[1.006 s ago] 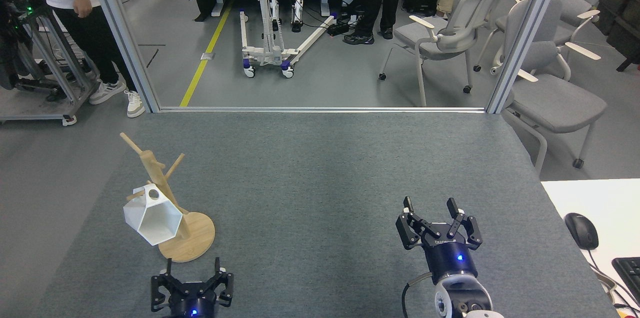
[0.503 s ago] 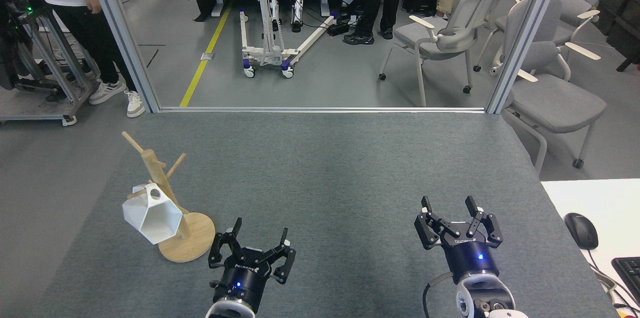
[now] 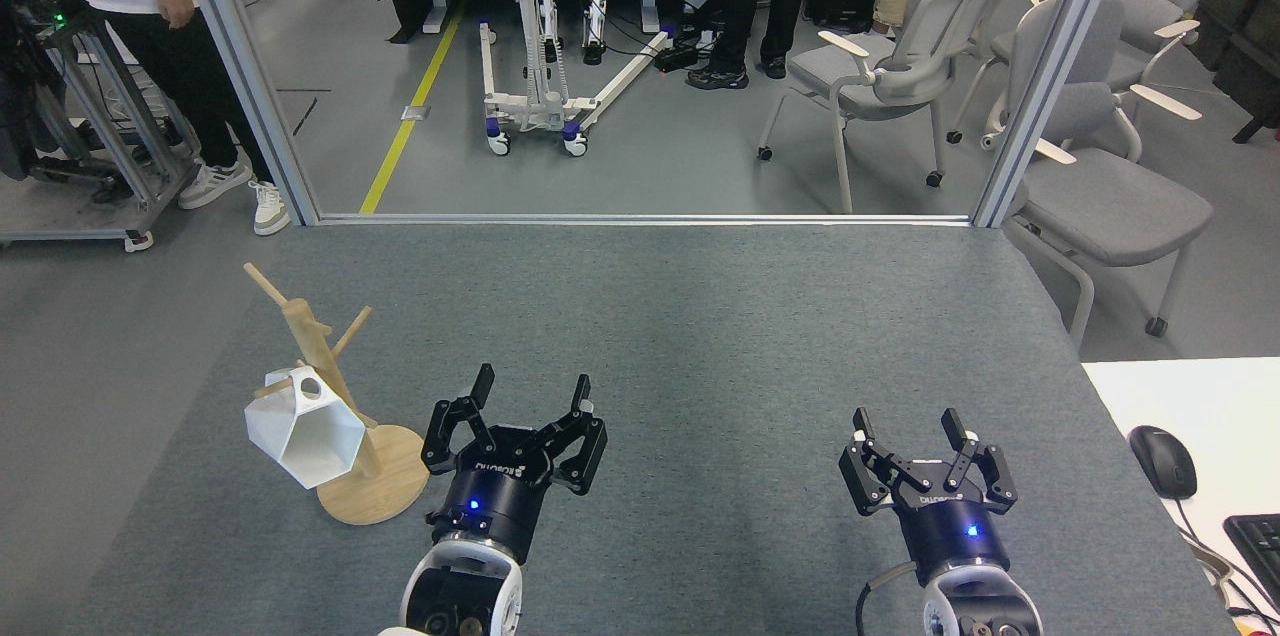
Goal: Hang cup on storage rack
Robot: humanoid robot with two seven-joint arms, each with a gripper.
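Cup (image 3: 304,426): hangs by its handle on a low peg of the storage rack (image 3: 330,386), rim tilted toward the viewer.
Left gripper (image 3: 531,389): fingers spread, empty, just right of the rack's base.
Right gripper (image 3: 908,421): fingers spread, empty, well apart.

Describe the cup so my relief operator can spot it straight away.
Start at the grey felt-covered table and go to its near-left corner, where a light wooden mug tree with a round disc base stands. The white faceted cup with a hexagonal rim hangs on a lower peg, mouth tilted toward the camera; it is the only white thing there.
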